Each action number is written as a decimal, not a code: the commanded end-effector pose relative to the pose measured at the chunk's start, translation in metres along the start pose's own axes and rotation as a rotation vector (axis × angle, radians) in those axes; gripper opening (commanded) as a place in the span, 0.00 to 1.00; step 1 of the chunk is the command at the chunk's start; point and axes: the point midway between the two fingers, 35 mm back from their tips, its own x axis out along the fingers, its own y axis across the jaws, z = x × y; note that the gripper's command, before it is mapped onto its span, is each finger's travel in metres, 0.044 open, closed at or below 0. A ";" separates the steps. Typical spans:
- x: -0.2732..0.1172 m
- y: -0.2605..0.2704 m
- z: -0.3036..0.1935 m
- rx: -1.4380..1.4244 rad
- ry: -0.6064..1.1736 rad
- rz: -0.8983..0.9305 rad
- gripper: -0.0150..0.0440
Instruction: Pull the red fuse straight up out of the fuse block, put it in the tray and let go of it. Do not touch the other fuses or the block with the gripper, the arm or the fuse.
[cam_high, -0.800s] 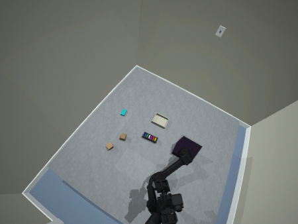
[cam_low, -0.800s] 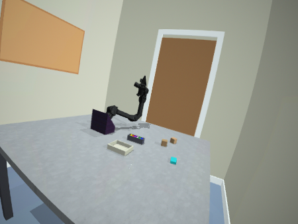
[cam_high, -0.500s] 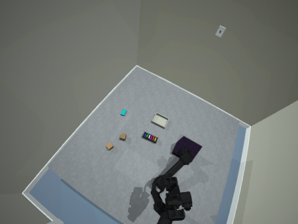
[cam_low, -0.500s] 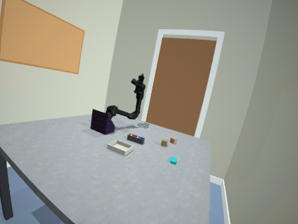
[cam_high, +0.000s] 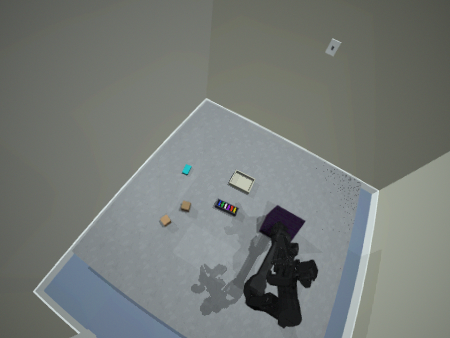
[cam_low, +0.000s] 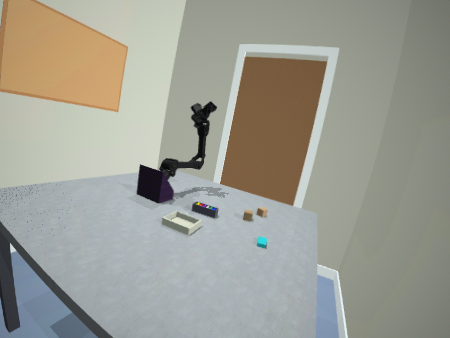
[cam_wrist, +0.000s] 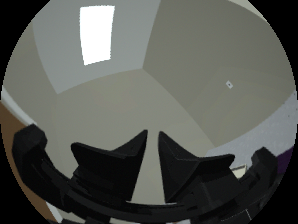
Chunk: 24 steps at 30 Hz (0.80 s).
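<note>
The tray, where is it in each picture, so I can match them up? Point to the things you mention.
Top: the tray (cam_high: 231, 182) (cam_low: 182, 229) (cam_wrist: 242, 168) is just right of the middle.
Exterior: left of the middle, in the lower half.
Wrist: only a bit shows, low on the right, behind the tool (cam_wrist: 153, 133).
Shared landmark: the dark purple thing (cam_high: 287, 216) (cam_low: 149, 184) (cam_wrist: 285, 161).
</note>
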 end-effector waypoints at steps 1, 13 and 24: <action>0.055 -0.047 -0.008 -0.303 0.219 -0.124 0.37; 0.109 -0.107 -0.066 -0.713 0.614 -0.136 0.37; 0.137 -0.173 -0.135 -1.153 1.029 0.029 0.37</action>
